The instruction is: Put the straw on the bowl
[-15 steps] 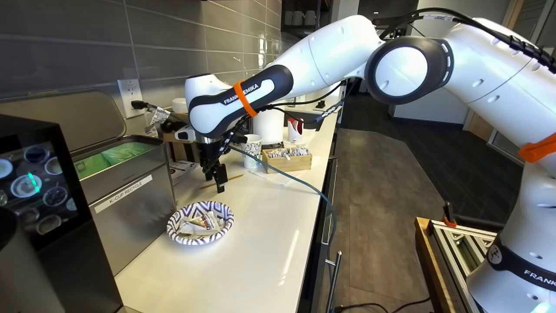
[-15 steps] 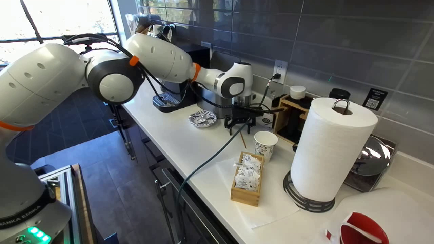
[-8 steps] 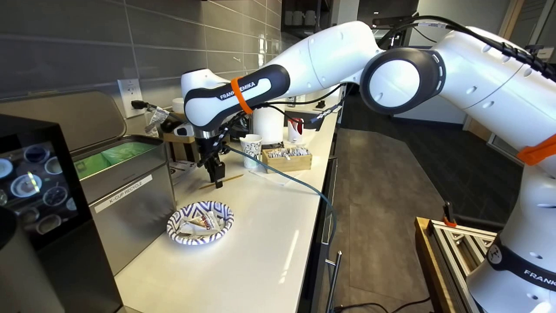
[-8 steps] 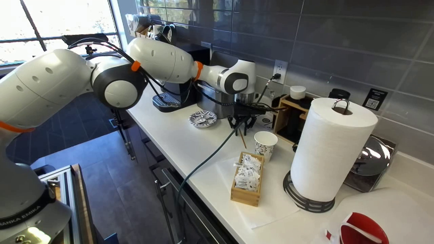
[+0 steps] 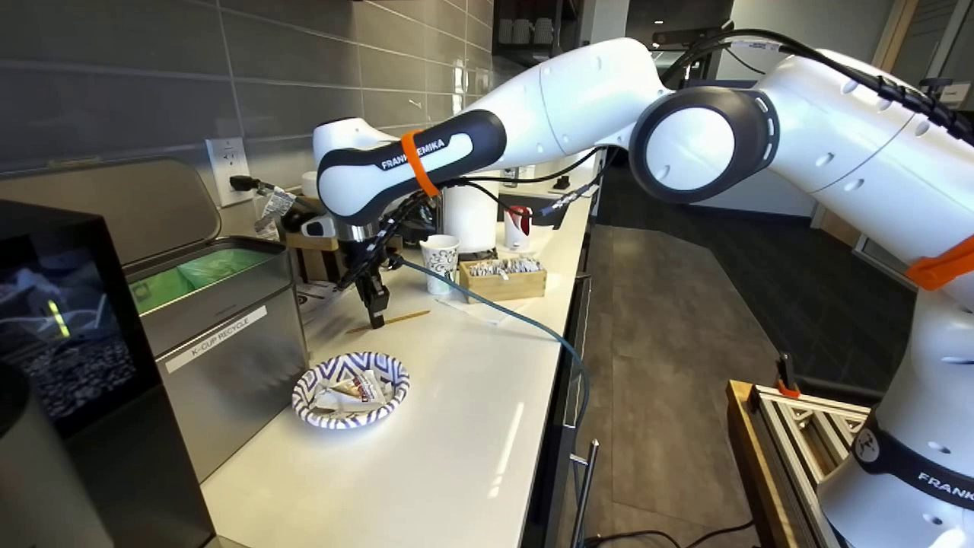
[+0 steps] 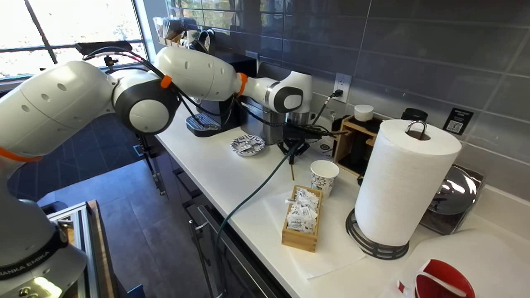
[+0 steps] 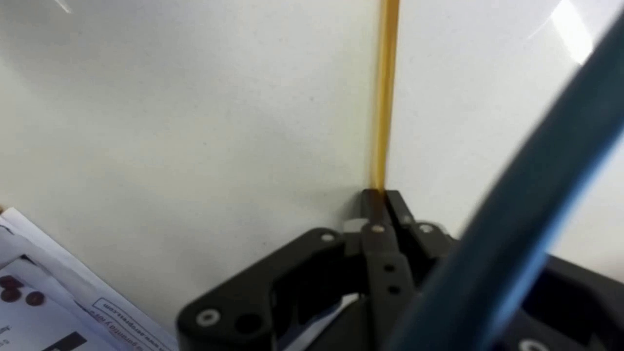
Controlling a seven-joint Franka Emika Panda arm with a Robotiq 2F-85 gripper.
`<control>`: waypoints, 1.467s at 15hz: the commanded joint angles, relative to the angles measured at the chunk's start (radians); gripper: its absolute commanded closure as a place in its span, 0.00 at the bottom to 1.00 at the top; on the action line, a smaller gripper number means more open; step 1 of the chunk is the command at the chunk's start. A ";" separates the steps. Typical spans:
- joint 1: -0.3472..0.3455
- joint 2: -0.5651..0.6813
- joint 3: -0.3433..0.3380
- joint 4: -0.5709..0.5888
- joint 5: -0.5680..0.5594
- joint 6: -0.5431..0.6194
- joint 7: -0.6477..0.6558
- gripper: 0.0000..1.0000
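Observation:
The straw, a thin tan-yellow stick, runs from the fingertips up the wrist view (image 7: 386,87) and shows on both sides of the fingers in an exterior view (image 5: 409,317). My gripper (image 7: 383,195) has its jaws together around it, low over the counter. Whether the straw still touches the counter I cannot tell. The blue-and-white patterned bowl (image 5: 306,394) stands on the counter, apart from the gripper (image 6: 291,160), with several wrapped packets inside. It is outside the wrist view.
A patterned paper cup (image 6: 324,178), a wooden box (image 6: 299,241) of packets and a paper towel roll (image 6: 408,182) stand near the gripper. The steel recycle bin (image 5: 240,365) is beside the bowl. A blue hose (image 7: 516,195) crosses the wrist view.
My gripper has stayed at about the same height and its jaws have gone from wide apart to shut on the straw. The straw has turned and shifted a little. The bowl has stayed put.

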 commanded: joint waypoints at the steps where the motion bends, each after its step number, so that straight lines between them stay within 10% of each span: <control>1: -0.018 -0.047 0.025 -0.015 0.057 -0.053 0.023 0.99; 12: -0.144 -0.217 0.131 -0.112 0.296 -0.148 -0.012 0.99; 22: -0.186 -0.467 0.169 -0.488 0.455 -0.157 -0.259 0.99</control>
